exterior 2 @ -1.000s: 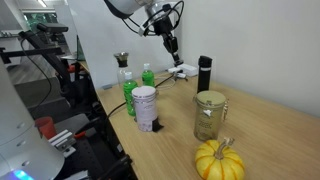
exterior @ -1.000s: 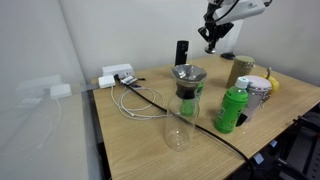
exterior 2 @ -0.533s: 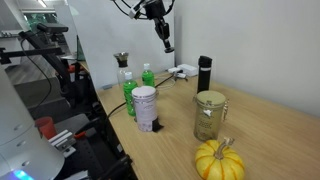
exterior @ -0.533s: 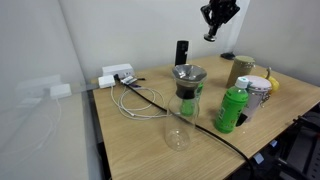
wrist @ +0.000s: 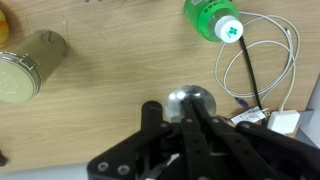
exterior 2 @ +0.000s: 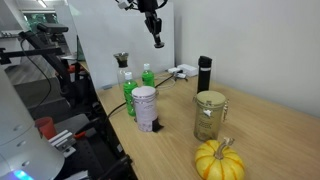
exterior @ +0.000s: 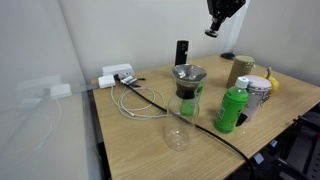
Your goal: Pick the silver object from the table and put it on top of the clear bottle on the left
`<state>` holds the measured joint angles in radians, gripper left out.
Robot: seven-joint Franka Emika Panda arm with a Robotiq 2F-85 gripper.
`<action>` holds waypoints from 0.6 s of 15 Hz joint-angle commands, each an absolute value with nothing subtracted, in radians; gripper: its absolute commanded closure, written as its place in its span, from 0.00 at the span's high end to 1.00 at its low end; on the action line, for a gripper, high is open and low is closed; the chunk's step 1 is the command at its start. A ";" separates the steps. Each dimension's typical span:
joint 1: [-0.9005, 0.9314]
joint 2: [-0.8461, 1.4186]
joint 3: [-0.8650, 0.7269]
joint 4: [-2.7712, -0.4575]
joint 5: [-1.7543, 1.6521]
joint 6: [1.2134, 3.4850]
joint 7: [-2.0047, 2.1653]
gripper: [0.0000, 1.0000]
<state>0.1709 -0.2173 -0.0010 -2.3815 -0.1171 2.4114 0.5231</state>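
Observation:
My gripper (exterior: pixel 212 30) hangs high above the back of the table, also in an exterior view (exterior 2: pixel 157 42). In the wrist view its fingers (wrist: pixel 190 108) are closed together. The clear bottle (exterior: pixel 183 108) with a wide glass body and dark funnel top stands mid-table, below and well in front of the gripper; it also shows in an exterior view (exterior 2: pixel 122 66). I see only the funnel top of the clear bottle in the wrist view.
A green plastic bottle (exterior: pixel 232 108) (wrist: pixel 213 18) stands beside the clear bottle, with a silver-white can (exterior 2: pixel 145 108) next to it. A lidded glass jar (exterior 2: pixel 209 113) (wrist: pixel 25 65), an orange pumpkin (exterior 2: pixel 219 160), a black cylinder (exterior: pixel 181 52) and white cables (exterior: pixel 140 100) lie around.
The gripper has risen steadily from high above the table's back area to a little higher, staying shut. Nothing on the table has moved.

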 commanded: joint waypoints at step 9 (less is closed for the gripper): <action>0.110 -0.216 0.117 -2.327 -0.130 2.384 0.490 0.01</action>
